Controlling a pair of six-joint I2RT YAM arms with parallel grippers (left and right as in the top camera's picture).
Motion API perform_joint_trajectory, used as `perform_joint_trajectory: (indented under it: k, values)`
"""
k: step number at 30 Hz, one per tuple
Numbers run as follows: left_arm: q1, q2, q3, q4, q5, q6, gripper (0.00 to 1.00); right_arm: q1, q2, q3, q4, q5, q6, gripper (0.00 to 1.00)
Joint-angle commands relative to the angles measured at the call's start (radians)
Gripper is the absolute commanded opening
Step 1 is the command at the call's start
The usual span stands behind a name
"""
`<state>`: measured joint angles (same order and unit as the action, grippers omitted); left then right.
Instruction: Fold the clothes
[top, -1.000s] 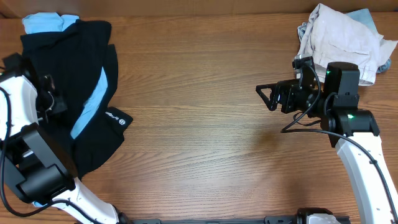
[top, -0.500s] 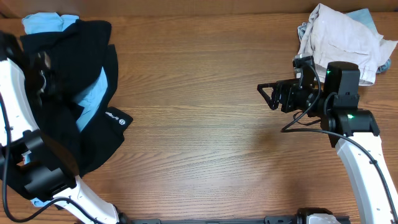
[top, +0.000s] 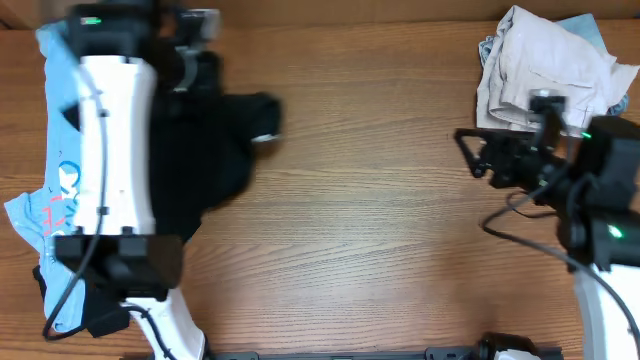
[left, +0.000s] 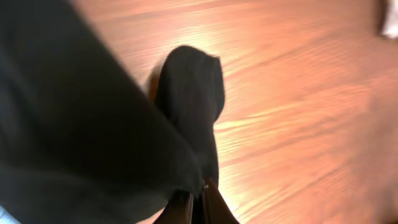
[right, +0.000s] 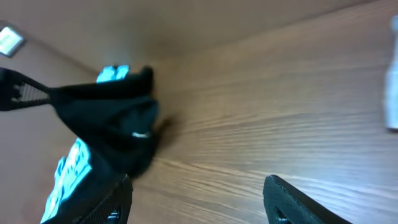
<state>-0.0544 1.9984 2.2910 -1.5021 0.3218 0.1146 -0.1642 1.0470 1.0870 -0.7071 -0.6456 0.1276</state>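
Note:
The clothes lie at the table's left. A large black T-shirt (top: 215, 150) is bunched under my left arm, one lobe with a small white tag (top: 265, 137) reaching toward the middle. My left gripper (left: 194, 208) is shut on its black fabric (left: 93, 124); from overhead it is a blurred dark shape (top: 200, 62) at the far left. A light-blue printed tee (top: 45, 195) lies at the left edge. My right gripper (top: 472, 155) hovers open over bare wood on the right. Between its fingers (right: 118, 202) is nothing, with the black shirt (right: 121, 124) far off.
A heap of pale beige and white garments (top: 550, 60) sits at the far right corner, just behind my right arm. Bare wooden tabletop (top: 370, 220) spans the middle. My left arm's white link (top: 110, 150) covers much of the left pile.
My left arm has swung up and to the right, dragging the black shirt toward the middle and uncovering the light-blue tee. My right arm drew back to the right, its jaws a little narrower.

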Motion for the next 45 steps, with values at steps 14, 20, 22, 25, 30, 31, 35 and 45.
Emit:
perform_joint_trajectory:
  k: [14, 20, 22, 25, 30, 31, 35, 45]
  values:
    - [-0.389, -0.005, 0.114, 0.264, 0.045, -0.051, 0.04, -0.237, -0.176, 0.075, -0.279, 0.062, -0.004, 0.71]
    - [-0.411, -0.004, 0.114, 0.361, 0.045, -0.051, 0.04, -0.235, -0.104, 0.061, -0.307, 0.094, -0.013, 0.71]
    - [-0.413, -0.003, 0.114, 0.385, 0.045, -0.051, 0.04, -0.233, -0.067, 0.055, -0.316, 0.091, -0.031, 0.71]
    - [-0.416, -0.001, 0.114, 0.409, 0.045, -0.051, 0.04, -0.214, -0.003, 0.044, -0.321, 0.086, -0.045, 0.71]
    - [-0.418, 0.001, 0.114, 0.433, 0.045, -0.051, 0.04, -0.115, 0.119, 0.034, -0.312, 0.061, -0.084, 0.71]
    - [-0.418, 0.001, 0.114, 0.439, 0.046, -0.052, 0.04, -0.092, 0.138, 0.034, -0.304, 0.061, -0.084, 0.71]
    - [-0.417, 0.000, 0.114, 0.479, 0.046, -0.078, 0.04, 0.034, 0.227, 0.032, -0.247, 0.061, -0.079, 0.71]
    - [-0.394, -0.044, 0.116, 0.516, 0.046, -0.142, 0.04, 0.302, 0.415, 0.031, -0.018, 0.146, 0.041, 0.68]
